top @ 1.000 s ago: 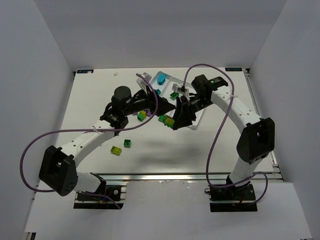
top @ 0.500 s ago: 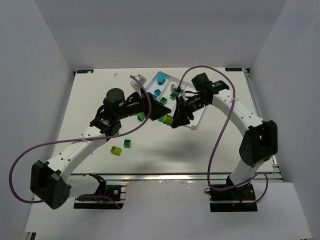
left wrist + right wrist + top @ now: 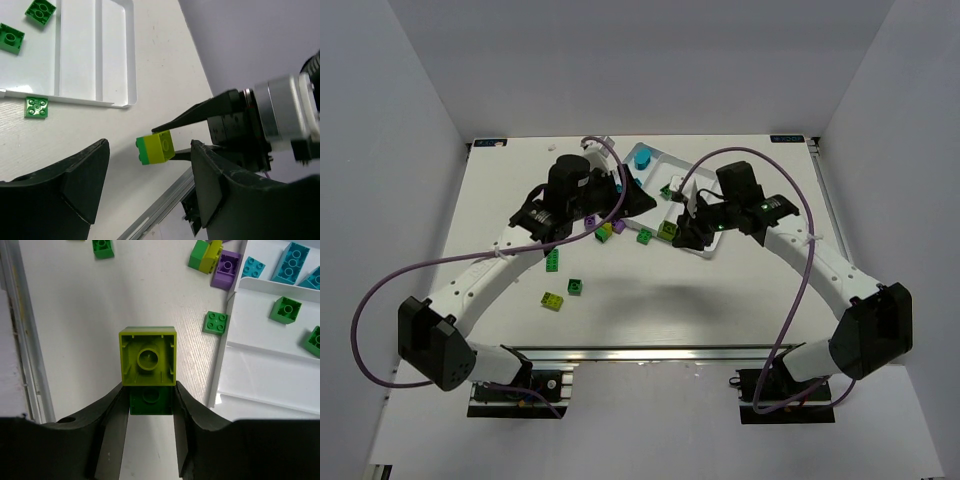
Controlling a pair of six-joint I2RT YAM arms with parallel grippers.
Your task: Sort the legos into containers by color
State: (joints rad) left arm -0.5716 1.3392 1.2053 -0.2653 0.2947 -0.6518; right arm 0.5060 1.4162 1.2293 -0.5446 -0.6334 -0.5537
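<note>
My right gripper [image 3: 148, 390] is shut on a yellow-green brick stacked on a dark green one [image 3: 147, 357], held above the table just left of the white tray [image 3: 260, 390]. The top view shows this pair [image 3: 667, 231] at the tray's near-left edge. My left gripper [image 3: 150, 145] is open and holds nothing. The held pair [image 3: 156, 148] shows beyond its jaws, apart from them. From above, the left gripper [image 3: 628, 197] hovers over the left part of the tray [image 3: 712, 240]. Two green bricks [image 3: 286, 309] lie in one compartment and cyan bricks [image 3: 295, 262] in another.
Loose bricks lie on the table: a green one [image 3: 216, 322] by the tray wall, a purple one [image 3: 227, 269], a green and yellow-green pair [image 3: 206, 255], plus yellow-green [image 3: 552, 300] and green [image 3: 576, 287] ones nearer the left arm. The table's metal front rail [image 3: 20, 340] runs close by.
The left gripper has drawn back from the held pair slightly to the left, its jaws a little narrower. The right gripper has carried the pair slightly right, toward the tray.
</note>
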